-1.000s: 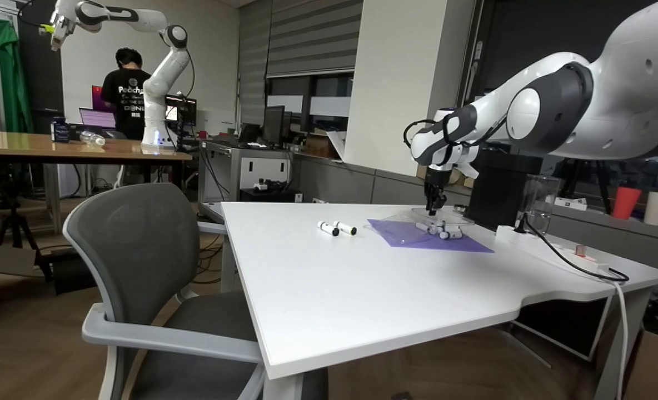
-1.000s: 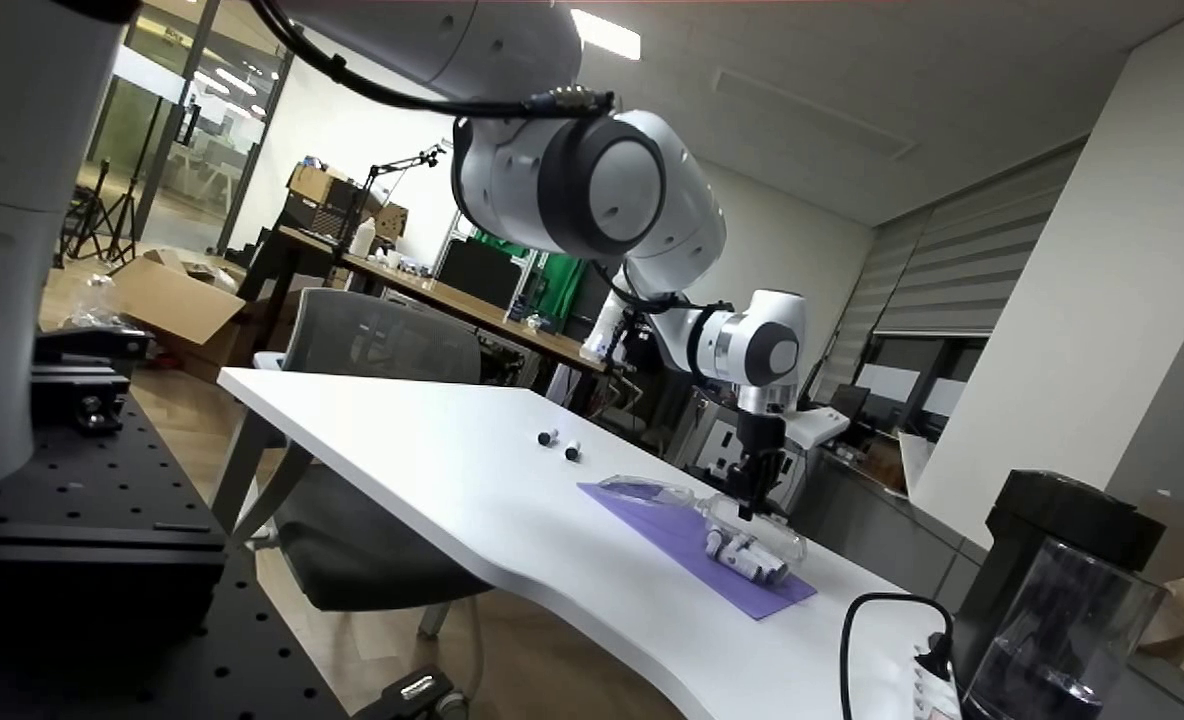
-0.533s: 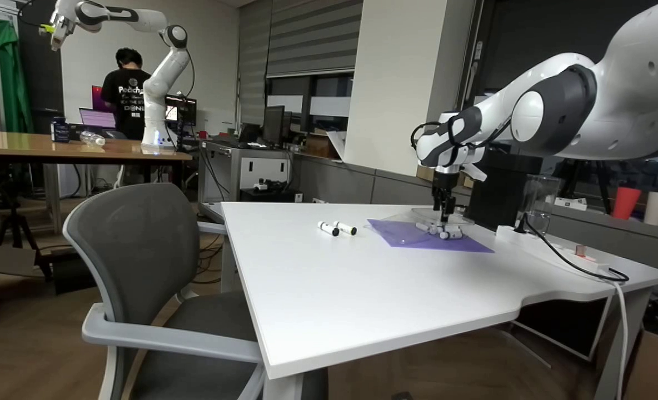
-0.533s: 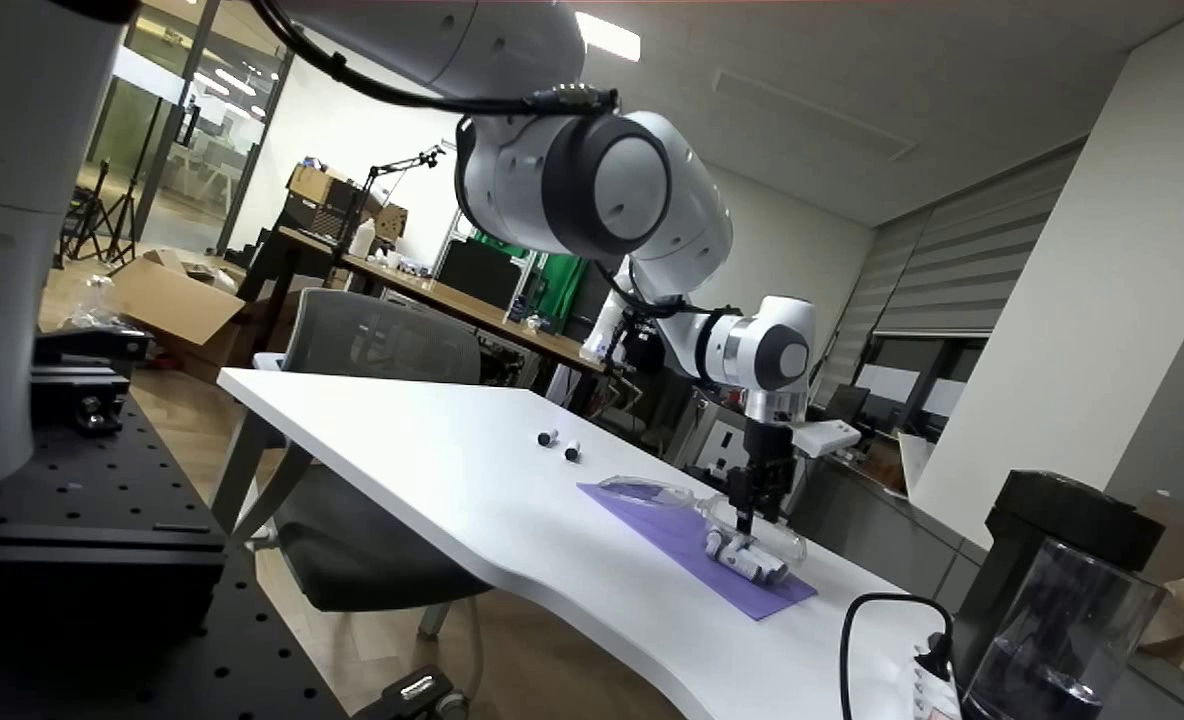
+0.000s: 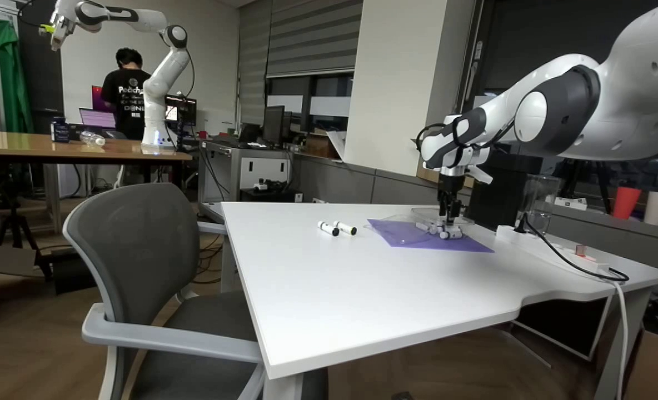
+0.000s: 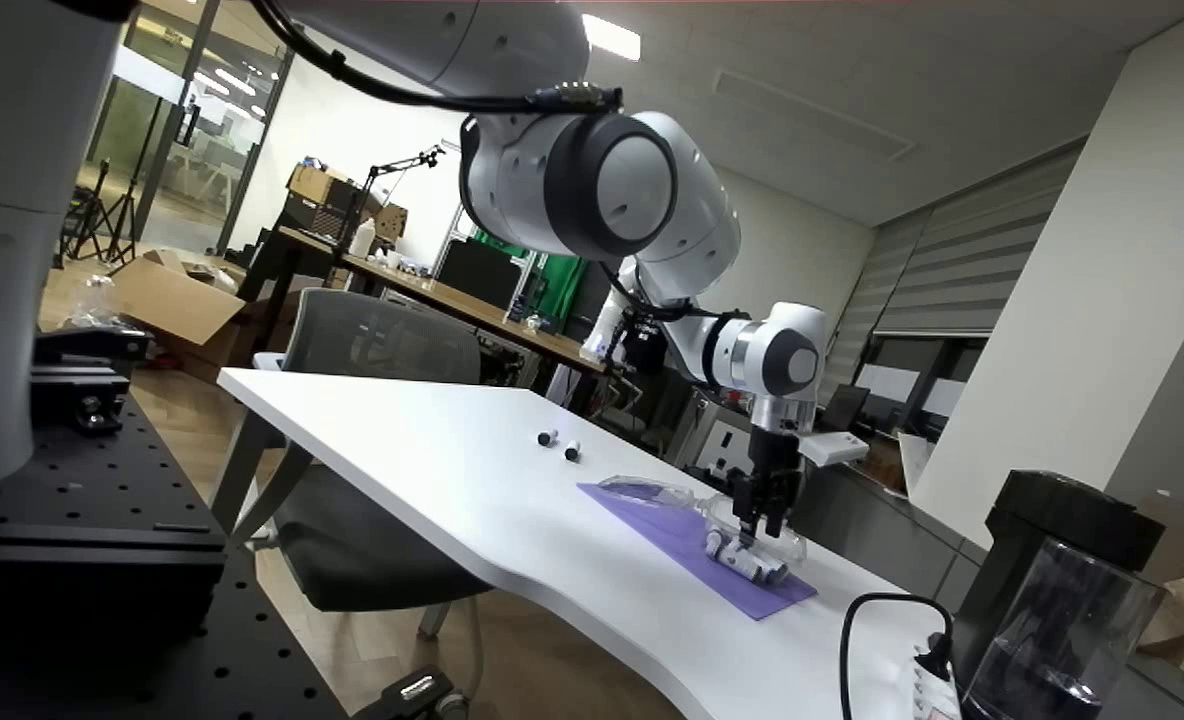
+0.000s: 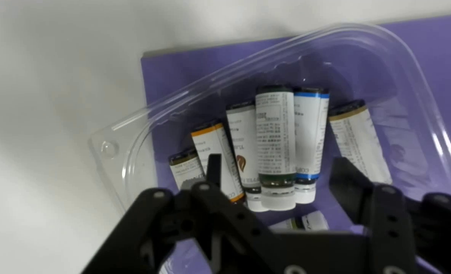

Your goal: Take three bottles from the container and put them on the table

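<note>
Several small white-labelled bottles lie in a clear plastic container [image 7: 431, 95]. In the wrist view, a green-banded bottle [image 7: 275, 133] overlaps its neighbours, a blue-banded bottle [image 7: 310, 133] and a bottle with a brown drop mark [image 7: 244, 140]. An orange-banded bottle [image 7: 218, 156] lies to the left, a gold-banded bottle [image 7: 360, 142] to the right. My gripper [image 7: 278, 171] is open above them, its fingers on either side of the middle bottles. It also shows in both exterior views [image 5: 449, 221] [image 6: 762, 532]. Two bottles [image 5: 328, 228] [image 5: 345, 228] lie on the white table [image 5: 362, 289].
A purple sheet [image 5: 468, 245] lies under the container. A clear lid-like piece [image 6: 642, 490] lies beside it. A power strip [image 5: 551, 250] with a black cable and a dark machine with a clear tank [image 6: 1062, 620] stand near the table's end. A grey chair [image 5: 140, 250] stands alongside.
My gripper has moved slightly right in the first exterior view and is above the bottles in the container. The bottles and the container have not visibly moved.
</note>
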Controlling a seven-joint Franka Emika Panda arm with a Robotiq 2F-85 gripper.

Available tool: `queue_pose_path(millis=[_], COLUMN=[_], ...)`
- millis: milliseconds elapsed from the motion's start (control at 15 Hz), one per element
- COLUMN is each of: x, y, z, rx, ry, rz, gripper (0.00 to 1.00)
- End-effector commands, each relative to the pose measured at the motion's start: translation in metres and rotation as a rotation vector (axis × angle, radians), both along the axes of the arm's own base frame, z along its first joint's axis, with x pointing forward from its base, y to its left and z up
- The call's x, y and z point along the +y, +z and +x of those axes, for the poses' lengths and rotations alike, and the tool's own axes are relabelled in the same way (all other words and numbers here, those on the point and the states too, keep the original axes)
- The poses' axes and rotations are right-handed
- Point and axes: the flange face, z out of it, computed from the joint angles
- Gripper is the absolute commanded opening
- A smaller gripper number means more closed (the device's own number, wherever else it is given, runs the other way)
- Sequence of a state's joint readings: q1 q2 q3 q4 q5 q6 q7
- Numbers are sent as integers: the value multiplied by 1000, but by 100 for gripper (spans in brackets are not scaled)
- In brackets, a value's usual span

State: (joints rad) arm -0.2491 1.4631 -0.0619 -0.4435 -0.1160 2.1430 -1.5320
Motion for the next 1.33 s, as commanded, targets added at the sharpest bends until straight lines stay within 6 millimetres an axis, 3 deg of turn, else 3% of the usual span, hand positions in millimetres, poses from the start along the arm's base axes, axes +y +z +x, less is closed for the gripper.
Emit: queue_pose_path(millis=[0,400,600,867,1267], x=[0,0,0,9,54], y=[1,-2,-1,17,47], z=[0,-1,-1,4,18], rx=[-11,-4,0,-13,-26], ry=[-27,-33,-36,-25,-113], rz=[14,27,35,39,-73], gripper=[45,4,6,6,6])
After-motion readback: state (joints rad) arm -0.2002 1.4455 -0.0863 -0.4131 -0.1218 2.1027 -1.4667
